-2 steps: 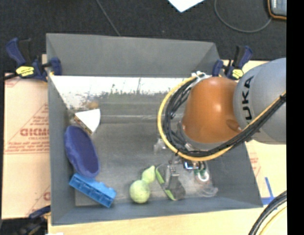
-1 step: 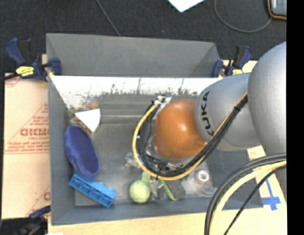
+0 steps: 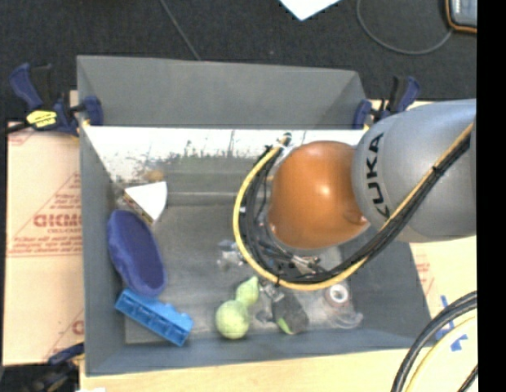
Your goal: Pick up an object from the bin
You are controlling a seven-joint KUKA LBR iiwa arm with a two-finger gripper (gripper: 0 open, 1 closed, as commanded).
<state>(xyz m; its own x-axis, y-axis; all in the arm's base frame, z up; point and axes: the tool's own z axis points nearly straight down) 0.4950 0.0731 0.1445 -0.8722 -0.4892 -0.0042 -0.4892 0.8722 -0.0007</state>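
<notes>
- Green ball (image 3: 233, 319): on the floor at the front middle of the bin (image 3: 212, 96), near its front wall; nothing seen lifted, so the pick is not yet done.
- Arm, orange cover (image 3: 314, 194): low over the front middle; whether the jaws are wide or narrow cannot be told.
- Purple oval (image 3: 135, 251), blue block (image 3: 153, 315): along the left wall, well apart from the ball.
- Second green piece (image 3: 247, 291), dark piece (image 3: 290, 319): just beside the ball; open floor lies to its left.

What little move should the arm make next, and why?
Probably ease straight down: the gripper sits at the front of the bin, beside one green ball, with a second green ball and a dark lump close by, so something graspable likely lies just below.
</notes>
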